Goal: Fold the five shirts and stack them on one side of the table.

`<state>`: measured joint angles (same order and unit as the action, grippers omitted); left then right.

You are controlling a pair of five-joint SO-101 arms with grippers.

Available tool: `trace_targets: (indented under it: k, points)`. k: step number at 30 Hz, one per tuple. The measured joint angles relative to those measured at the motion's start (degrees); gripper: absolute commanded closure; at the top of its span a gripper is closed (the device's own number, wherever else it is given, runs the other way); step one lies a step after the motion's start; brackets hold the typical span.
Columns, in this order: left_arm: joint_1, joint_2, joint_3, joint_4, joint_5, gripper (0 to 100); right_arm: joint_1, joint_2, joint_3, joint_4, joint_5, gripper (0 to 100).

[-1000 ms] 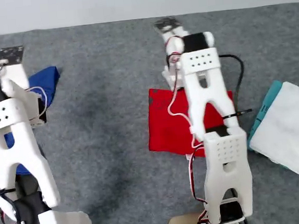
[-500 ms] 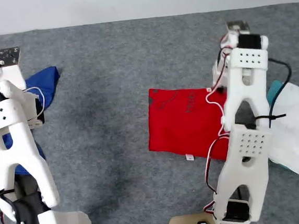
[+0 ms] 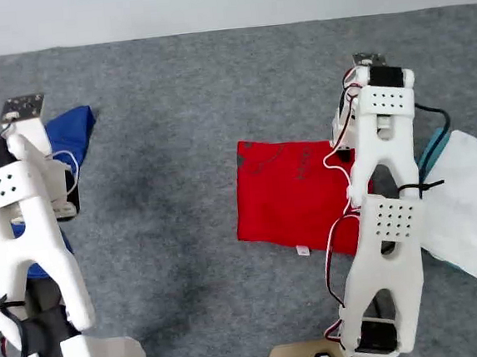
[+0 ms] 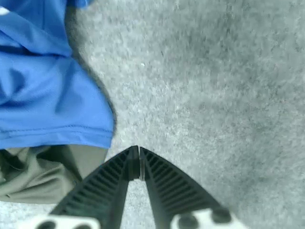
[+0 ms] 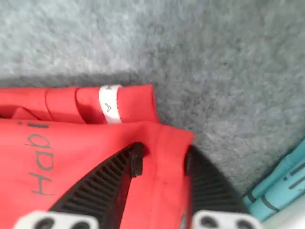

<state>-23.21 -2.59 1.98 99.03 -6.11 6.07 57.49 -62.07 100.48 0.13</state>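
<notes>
A folded red shirt lies flat at the table's middle. My right gripper is open and pressed down at the shirt's right edge, with red cloth between its fingers and a white label just ahead. To the right, a folded white shirt rests on a teal one. At the far left a blue shirt lies rumpled under the left arm. My left gripper is shut on nothing above bare mat, beside the blue shirt and an olive shirt.
Grey felt mat covers the table, with open room between the blue and red shirts. The far edge meets a pale wall. The teal shirt's edge lies close to my right gripper.
My right arm swung right from over the red shirt's top middle to its right edge, then settled slightly lower. The left arm shifted only a little.
</notes>
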Motion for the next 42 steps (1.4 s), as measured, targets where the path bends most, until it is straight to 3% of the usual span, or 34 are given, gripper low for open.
trace_targets:
  k: [26, 38, 42]
  points:
    - [0.0, 0.0, 0.2, 0.0, 0.0, 99, -4.1, 1.7, -9.5, -4.1, 3.7, 98.8]
    - [0.0, 0.0, 0.2, 0.0, 0.0, 99, 0.8, 6.2, -9.5, -9.8, 4.6, 98.4]
    - [0.0, 0.0, 0.3, 0.0, 0.0, 99, 0.8, 6.9, -9.9, -10.3, 4.6, 88.4]
